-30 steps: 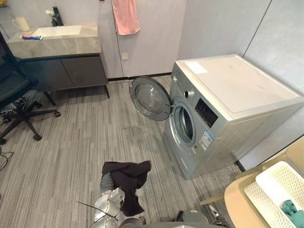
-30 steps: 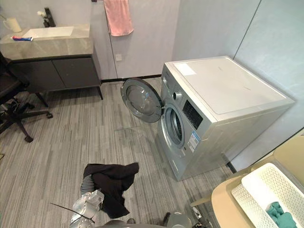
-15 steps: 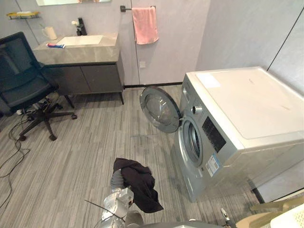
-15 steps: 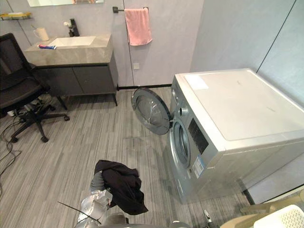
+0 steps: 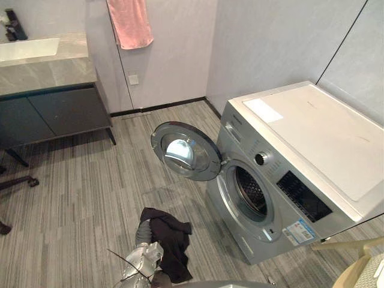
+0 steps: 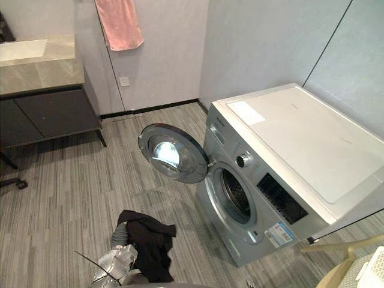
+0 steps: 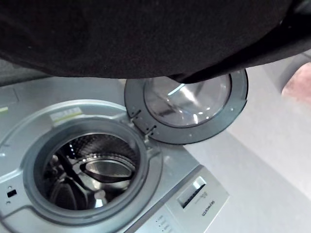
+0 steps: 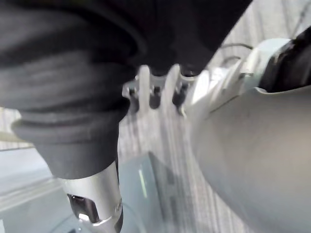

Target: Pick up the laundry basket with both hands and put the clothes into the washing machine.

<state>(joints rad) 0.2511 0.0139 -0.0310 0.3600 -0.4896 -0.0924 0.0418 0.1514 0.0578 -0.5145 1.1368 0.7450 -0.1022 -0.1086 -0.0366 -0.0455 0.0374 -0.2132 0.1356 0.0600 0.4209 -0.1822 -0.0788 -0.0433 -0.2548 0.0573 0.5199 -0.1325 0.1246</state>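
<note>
Black garment [image 5: 171, 237] draped over left robot hand [image 5: 143, 231], lower centre; grip hidden, cannot tell. Risk: loose cloth slides off short of washing machine [image 5: 288, 150] drum [image 7: 87, 170].

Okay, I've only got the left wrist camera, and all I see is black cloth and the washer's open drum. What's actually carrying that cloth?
Observer: In the head views, the black cloth is draped over the left hand, low in front of the robot.
Operator: Is it at the opening yet?
Observer: No. It hangs short of the washer, to the robot's left of the drum opening, with floor between them.
Operator: And the basket?
Observer: A white corner that looks like the basket shows at the head view's lower right edge, on the robot's right of the washer and apart from the cloth.
</note>
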